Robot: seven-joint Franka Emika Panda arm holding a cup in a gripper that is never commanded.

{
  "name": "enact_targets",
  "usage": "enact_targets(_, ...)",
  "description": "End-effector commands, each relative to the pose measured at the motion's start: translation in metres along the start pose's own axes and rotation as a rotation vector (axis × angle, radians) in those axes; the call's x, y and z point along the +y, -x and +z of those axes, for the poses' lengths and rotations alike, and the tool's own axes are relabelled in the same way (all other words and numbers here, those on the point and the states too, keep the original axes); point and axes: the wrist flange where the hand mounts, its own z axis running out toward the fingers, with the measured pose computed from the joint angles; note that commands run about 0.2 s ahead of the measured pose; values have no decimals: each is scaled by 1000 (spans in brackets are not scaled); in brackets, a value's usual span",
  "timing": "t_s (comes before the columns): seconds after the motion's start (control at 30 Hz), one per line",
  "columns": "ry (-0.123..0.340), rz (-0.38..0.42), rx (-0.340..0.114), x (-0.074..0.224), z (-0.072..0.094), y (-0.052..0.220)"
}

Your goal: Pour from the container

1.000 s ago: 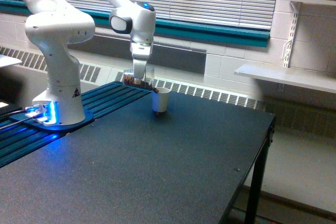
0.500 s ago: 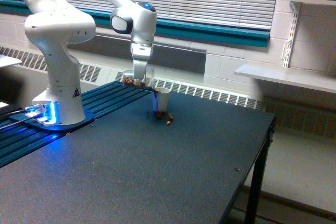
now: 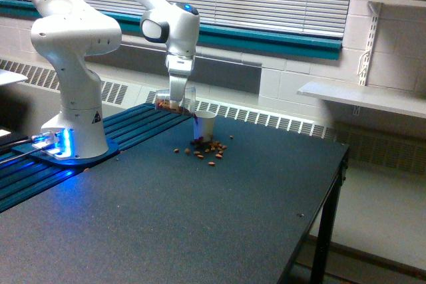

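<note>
More nuts (image 3: 203,150) scattered on table (image 3: 200,217) beside white cup (image 3: 205,126), jaws pinching tipped container (image 3: 177,101)

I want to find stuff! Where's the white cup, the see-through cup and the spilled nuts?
white cup (image 3: 205,126): exterior view, on its side wall.
clear container (image 3: 174,104): exterior view, on its tilted body below the gripper.
spilled nuts (image 3: 212,156): exterior view, on the pile beside the cup.

Clear plastic container (image 3: 177,102), glossy white arm (image 3: 76,38), matt dark table (image 3: 200,217).

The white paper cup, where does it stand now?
In the exterior view, the white paper cup stands upright on the table, just right of the tilted container.
</note>
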Motion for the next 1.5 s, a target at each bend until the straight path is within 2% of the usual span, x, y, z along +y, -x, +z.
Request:
enact_targets(0.03, 15, 7, -6, 9, 2, -3)
enact_targets(0.43, 19, 0, 4, -4, -4, -8)
enact_targets(1.5, 49, -52, -19, -42, 2, -5)
